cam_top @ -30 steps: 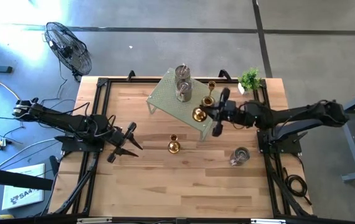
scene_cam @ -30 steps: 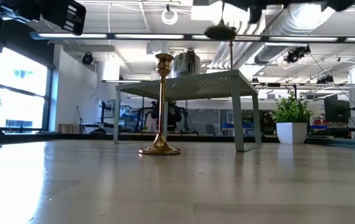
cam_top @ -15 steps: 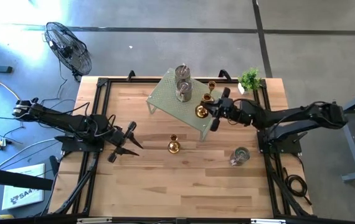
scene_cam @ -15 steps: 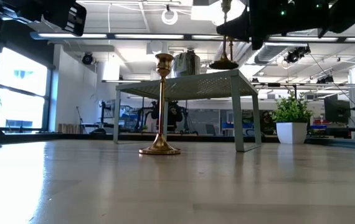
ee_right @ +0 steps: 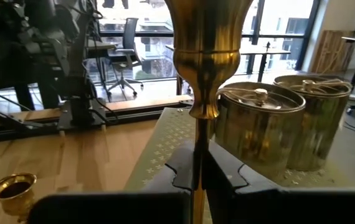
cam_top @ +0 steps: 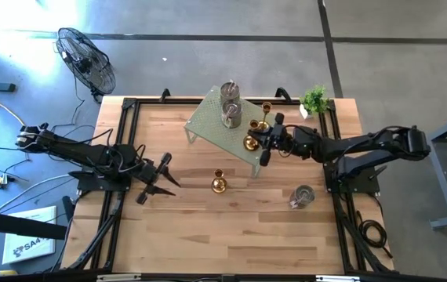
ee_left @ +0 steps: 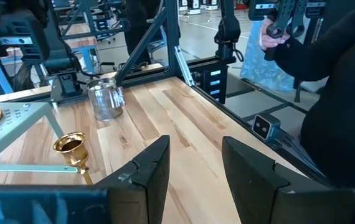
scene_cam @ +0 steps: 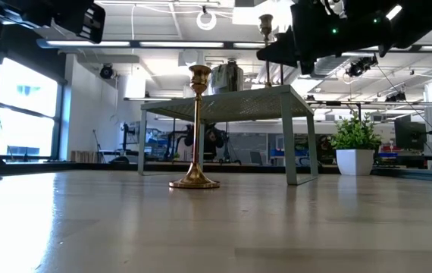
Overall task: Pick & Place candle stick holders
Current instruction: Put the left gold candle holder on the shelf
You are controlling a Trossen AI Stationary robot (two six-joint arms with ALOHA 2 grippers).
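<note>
Going by the overhead view, the big wooden worktop (cam_top: 231,227) has the pale green rack (cam_top: 216,129) up around 12 o'clock with two squat silver cups (cam_top: 230,110) on it, a gold candlestick (cam_top: 219,183) standing near the middle and a glass jar (cam_top: 302,196) out at 4 o'clock. The right gripper (cam_top: 264,141) sits at the rack's 3 o'clock edge, fingers pinched tight on the thin stem of a gold holder (ee_right: 207,56); the left gripper (cam_top: 157,176) waits at 9 o'clock, fingers (ee_left: 149,171) partly open on nothing. These holders look rigid, slick and top-heavy, so I'd grab high on the stem, just below the cup.
</note>
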